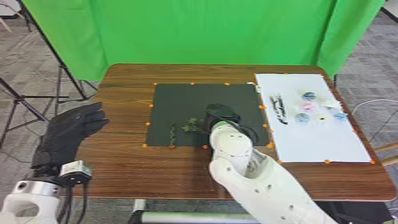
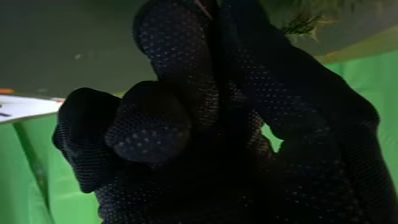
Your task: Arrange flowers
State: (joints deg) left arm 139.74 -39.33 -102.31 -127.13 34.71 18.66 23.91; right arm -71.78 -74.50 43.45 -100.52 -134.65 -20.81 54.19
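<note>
Right robot hand, green sprig just beside it, on black mat.

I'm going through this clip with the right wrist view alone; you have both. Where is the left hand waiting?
Observer: The left hand is to the left of the dark mat.
Operator: And which side of the right hand is the white sheet on?
Observer: It lies to that hand's right, beside the mat.
Operator: Any coloured pieces on it?
Observer: Yes, a few small blue and pink pieces, to the right of some dark strips.
</note>
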